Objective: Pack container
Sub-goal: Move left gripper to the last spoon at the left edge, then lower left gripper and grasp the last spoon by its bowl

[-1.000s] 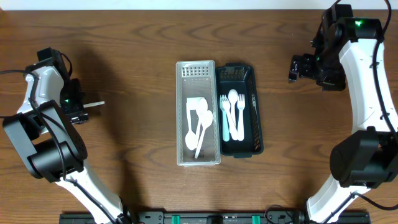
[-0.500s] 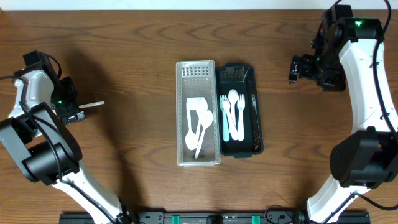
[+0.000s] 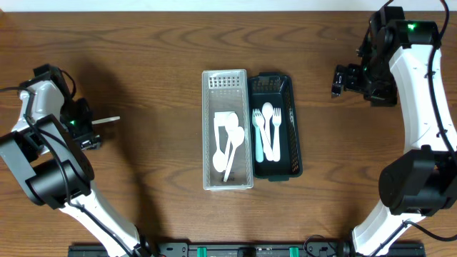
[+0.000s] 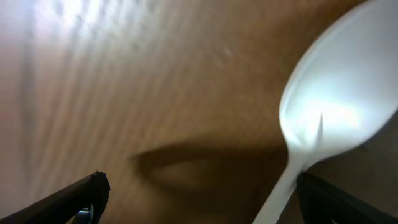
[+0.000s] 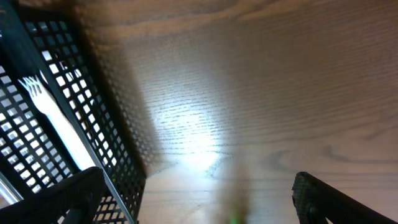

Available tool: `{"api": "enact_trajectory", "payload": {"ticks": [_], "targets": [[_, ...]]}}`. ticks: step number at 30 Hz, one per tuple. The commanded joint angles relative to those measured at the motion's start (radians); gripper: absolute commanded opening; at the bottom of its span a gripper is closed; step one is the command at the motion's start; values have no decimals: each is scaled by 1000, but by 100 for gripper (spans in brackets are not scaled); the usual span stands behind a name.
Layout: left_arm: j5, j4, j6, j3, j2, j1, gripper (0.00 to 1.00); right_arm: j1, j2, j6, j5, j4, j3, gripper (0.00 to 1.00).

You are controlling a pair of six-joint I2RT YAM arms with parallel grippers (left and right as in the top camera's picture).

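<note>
clear bin (image 3: 227, 82) 1 | black basket (image 3: 271, 84) 1 | loose spoon (image 4: 336, 112) 1 (white)

The wooden table (image 3: 157, 71) carries a clear bin (image 3: 206, 128) and a black basket (image 3: 297, 143) (touching, side by side).

Work surface: a table (image 3: 157, 64) of dark brown wood, its grain running left to right across the overhead view, with a narrow pale strip (image 3: 214, 4) along the far edge. Broad, soft-edged shadows (image 3: 128, 78) darken the wood at the left of that view. The polished top returns a whitish glare patch (image 5: 193, 134) in the right wrist view and a brighter sheen (image 4: 56, 31) at the upper left of the left wrist view.
</note>
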Motion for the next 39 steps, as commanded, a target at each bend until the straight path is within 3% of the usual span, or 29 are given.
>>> {"api": "enact_trajectory", "payload": {"ticks": [1,29,33,37,39], "targets": [[-97,-18,11,-6,13,-1,98,-9,6,11,3,-5,-1,99],[-105,-54,32,-8,14,0,99,-9,6,11,3,-38,-1,99],[-105,-43,32,-8,14,0,96,-9,6,11,3,-40,-1,99],[-105,-52,32,-9,22,0,79,-9,6,11,3,-39,-1,99],[-104,-64,32,-10,29,0,79,-9,6,11,3,-40,-1,99]]}}
